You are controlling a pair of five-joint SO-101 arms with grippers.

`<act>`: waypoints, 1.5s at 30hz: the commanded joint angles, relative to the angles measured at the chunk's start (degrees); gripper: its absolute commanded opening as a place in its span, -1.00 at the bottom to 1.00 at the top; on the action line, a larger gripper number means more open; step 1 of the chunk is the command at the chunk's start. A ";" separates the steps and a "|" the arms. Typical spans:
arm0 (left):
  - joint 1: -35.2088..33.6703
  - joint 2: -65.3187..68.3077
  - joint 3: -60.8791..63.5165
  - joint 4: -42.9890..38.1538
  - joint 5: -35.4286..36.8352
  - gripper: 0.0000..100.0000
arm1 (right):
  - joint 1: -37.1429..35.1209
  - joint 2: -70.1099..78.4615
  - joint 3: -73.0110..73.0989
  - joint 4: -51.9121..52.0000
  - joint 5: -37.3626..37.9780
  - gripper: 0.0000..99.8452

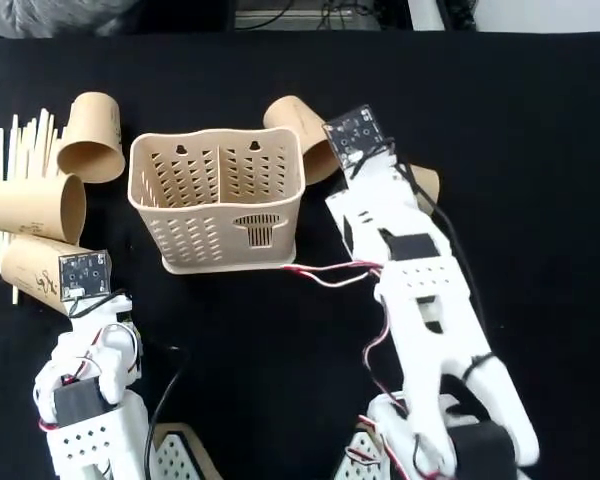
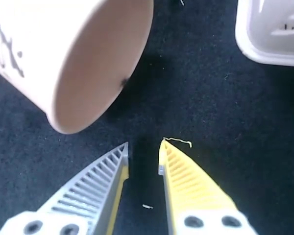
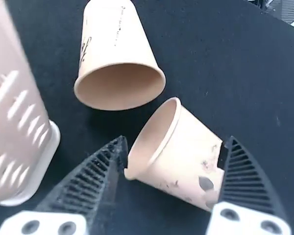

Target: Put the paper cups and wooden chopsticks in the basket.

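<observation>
High view had the basket standing upright and empty in the middle of the black table. My guess is that it was put there so either arm could drop stuff in without stretching. Nothing was in it yet, so the job looked barely started.

On the left side three paper cups lay tipped over: one near the basket's far left corner, one below it, and one right by the left arm's camera board. The wooden chopsticks were fanned out flat beside and partly under them.

Left wrist view put the left gripper just short of that nearest cup, jaws only a crack apart with nothing between them. A corner of the basket showed off to one side. It'd probably need to spread wider before it could take the cup wall.

Right wrist view was the interesting one. The right gripper was spread wide with a tipped-over cup lying between the jaws, one on each side of it. The cup was still on the cloth and I couldn't tell if either jaw was actually pressing it. Lying sideways like that makes it an easy straddle, I reckon. Another cup lay just past it, mouth toward the camera, next to the basket wall.

As for labels, the cups had dark script-style print down their sides plus some blotchy marks. None of it was clear enough for me to make out.
</observation>
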 commanded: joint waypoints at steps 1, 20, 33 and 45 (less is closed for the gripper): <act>0.04 -0.35 1.10 0.18 -0.35 -0.78 | 1.05 4.09 -2.51 -7.03 1.41 -0.40; -0.04 -0.35 1.10 0.18 -0.35 -0.78 | 9.85 12.53 -4.00 -13.89 11.34 -0.96; -0.04 -0.35 1.10 0.18 -0.35 -0.78 | 11.25 -12.00 1.19 2.29 10.90 -0.98; -0.04 -0.35 1.10 0.18 -0.35 -0.78 | 11.60 -17.71 -9.36 31.21 -1.41 -0.98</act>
